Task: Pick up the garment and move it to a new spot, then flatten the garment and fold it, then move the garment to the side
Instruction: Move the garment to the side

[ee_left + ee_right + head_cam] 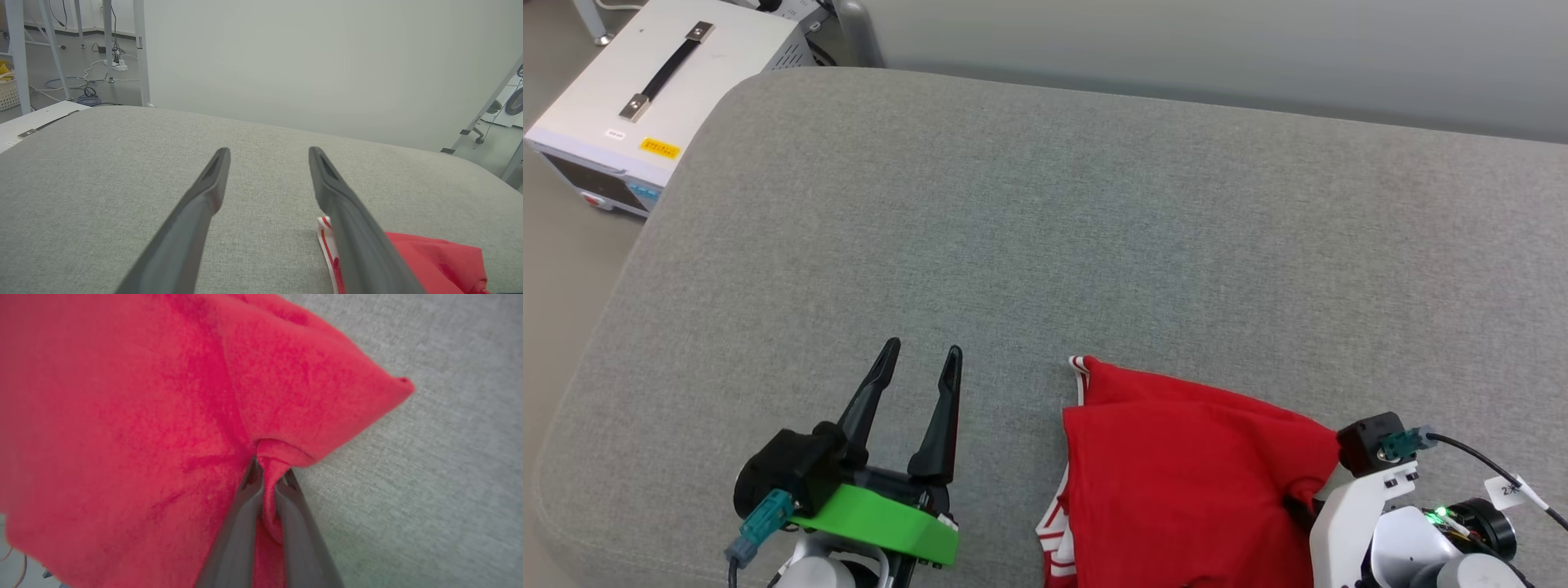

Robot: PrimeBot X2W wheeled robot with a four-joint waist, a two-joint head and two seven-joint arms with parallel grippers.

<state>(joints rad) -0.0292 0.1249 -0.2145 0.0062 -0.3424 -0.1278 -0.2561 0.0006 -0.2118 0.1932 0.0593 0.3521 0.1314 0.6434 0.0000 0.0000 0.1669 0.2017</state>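
Fingers (239, 526) of right gripper (270, 469) pinch garment (1176, 482), partly cropped.

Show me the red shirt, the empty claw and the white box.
garment (1192, 482): head view, red body cloth.
left gripper (924, 349): head view, midway between its fingertips.
white box (727, 49): head view, bare top panel.

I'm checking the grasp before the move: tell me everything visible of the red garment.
The garment is soft red knit-looking cloth with red-and-white striped trim at its left edge, lying folded in fairly flat layers on the grey cushion near the robot. The right gripper is shut on a pinched fold at its right side.
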